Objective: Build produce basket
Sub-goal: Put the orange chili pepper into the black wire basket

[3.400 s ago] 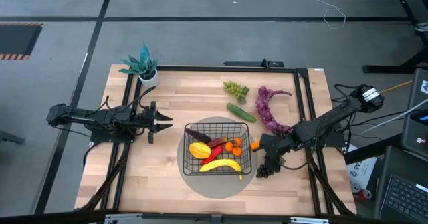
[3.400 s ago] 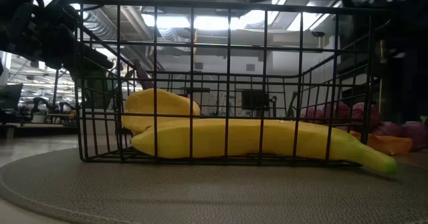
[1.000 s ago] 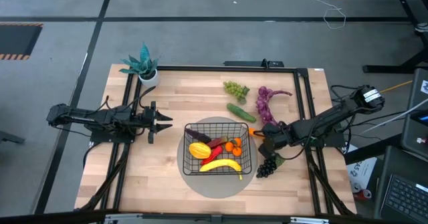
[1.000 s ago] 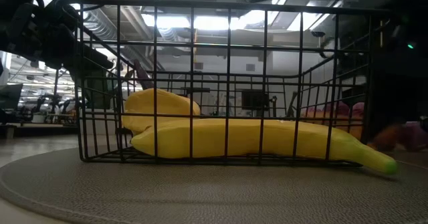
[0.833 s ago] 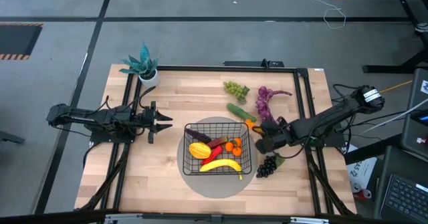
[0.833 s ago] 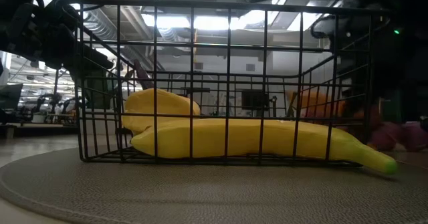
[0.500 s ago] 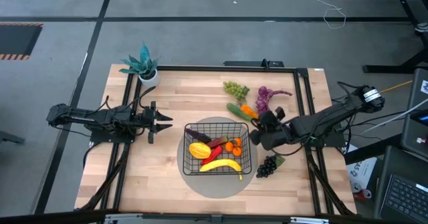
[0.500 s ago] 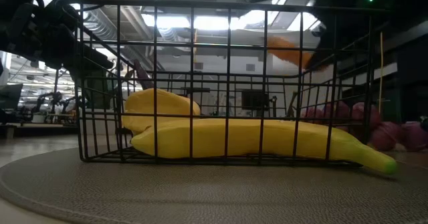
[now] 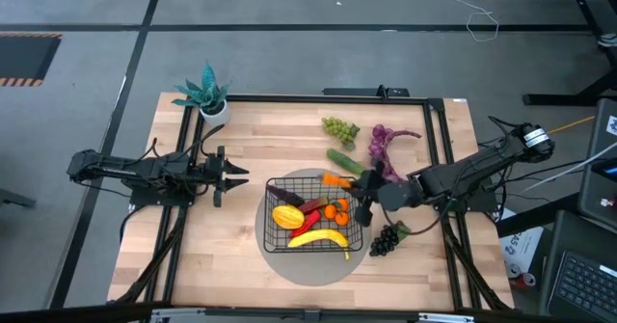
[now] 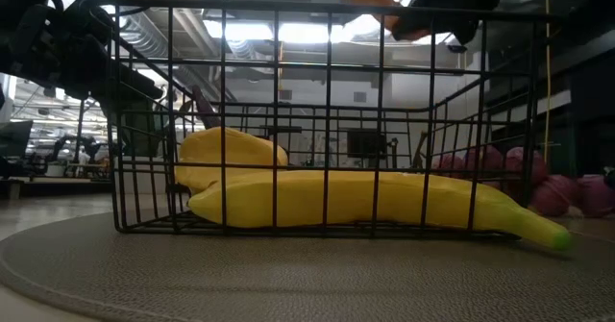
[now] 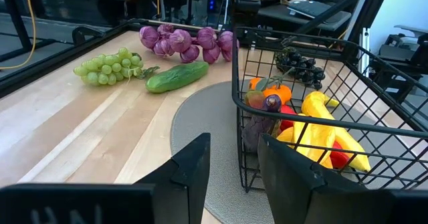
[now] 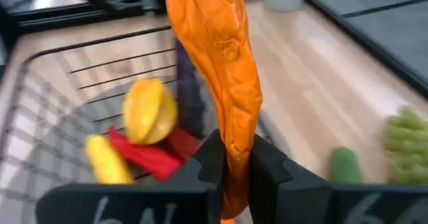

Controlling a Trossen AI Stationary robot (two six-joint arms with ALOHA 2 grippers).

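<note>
The black wire basket point(image 9: 271, 228) stands on a round grey mat point(image 9: 308, 271) and holds a banana point(image 9: 319, 238), a starfruit point(image 9: 286, 217), a red pepper point(image 9: 310, 218), oranges point(image 9: 335, 209) and an eggplant point(image 9: 288, 199). My right gripper point(image 9: 355, 189) is shut on an orange carrot point(image 9: 335, 179) above the basket's far right corner. Green grapes point(image 9: 339, 127), a cucumber point(image 9: 344, 161), purple onions point(image 9: 385, 153) and dark grapes point(image 9: 386, 238) lie on the table. My left gripper point(image 9: 241, 175) waits open, left of the basket. My right gripper pinches the carrot near one end point(image 12: 231, 158) between its two fingers point(image 12: 269, 168). The fingers come from the table's right, slanting down, and the carrot sticks out ahead along them. It is lifted clear, above the basket's top rim point(image 10: 317, 12).
A teal potted plant point(image 9: 205, 94) stands at the table's far left corner. A black frame point(image 9: 439, 149) runs round the wooden top. Bare wood lies between the left gripper and the far edge, and along the near edge.
My right gripper has risen from the table right of the basket with the carrot, gone toward the basket's far right corner and rolled. The carrot, low beside the basket before, now hangs above the rim.
</note>
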